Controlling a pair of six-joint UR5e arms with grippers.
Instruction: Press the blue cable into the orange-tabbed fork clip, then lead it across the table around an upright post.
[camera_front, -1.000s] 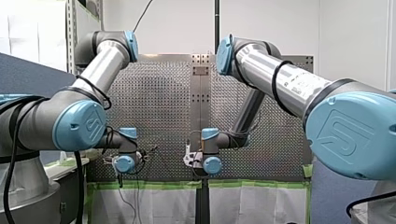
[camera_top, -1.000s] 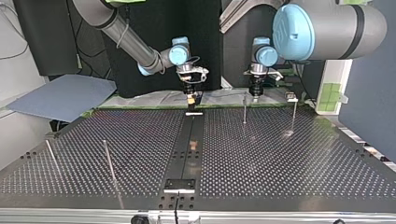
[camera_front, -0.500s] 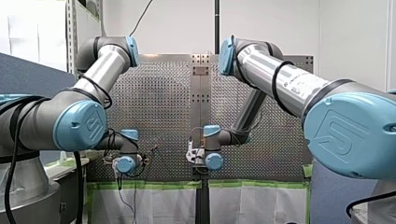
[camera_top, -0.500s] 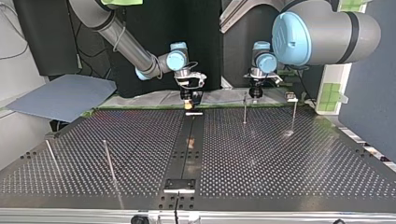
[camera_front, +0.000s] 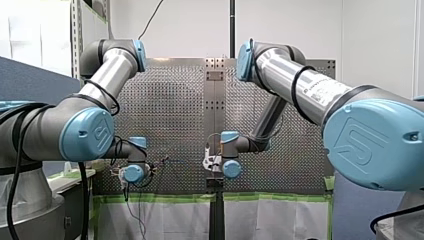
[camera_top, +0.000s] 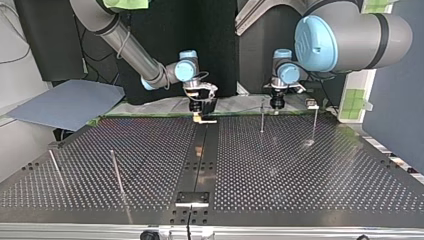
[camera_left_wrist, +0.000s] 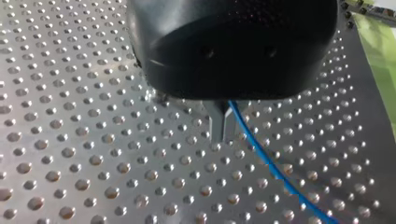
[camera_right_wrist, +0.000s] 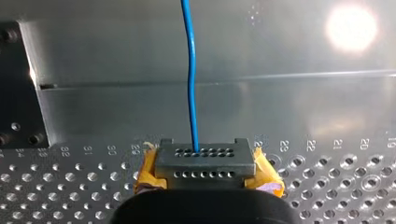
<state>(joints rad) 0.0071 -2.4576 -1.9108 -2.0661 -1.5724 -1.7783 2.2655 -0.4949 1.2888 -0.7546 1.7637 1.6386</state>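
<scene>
The blue cable (camera_left_wrist: 271, 168) runs out from between the metal fingers of my left gripper (camera_left_wrist: 223, 133), which is shut on it just above the perforated table. In the top view my left gripper (camera_top: 276, 105) hangs at the far edge, close behind an upright post (camera_top: 261, 117). My right gripper (camera_right_wrist: 205, 158), grey with yellow pads, is shut on the blue cable (camera_right_wrist: 190, 84), which leads straight away from it. In the top view my right gripper (camera_top: 201, 114) is low at the far middle, its tip against a small pale clip (camera_top: 209, 120).
Further thin posts stand at the top view's right (camera_top: 315, 125) and near left (camera_top: 116, 172), (camera_top: 56, 167). A dark centre strip (camera_top: 202, 160) divides the perforated table. A grey sheet (camera_top: 70, 102) lies beyond the far left corner.
Both grippers have moved in toward the table. My right gripper has reached the pale clip and shifted slightly to the top view's left; my left has sunk beside the post.
</scene>
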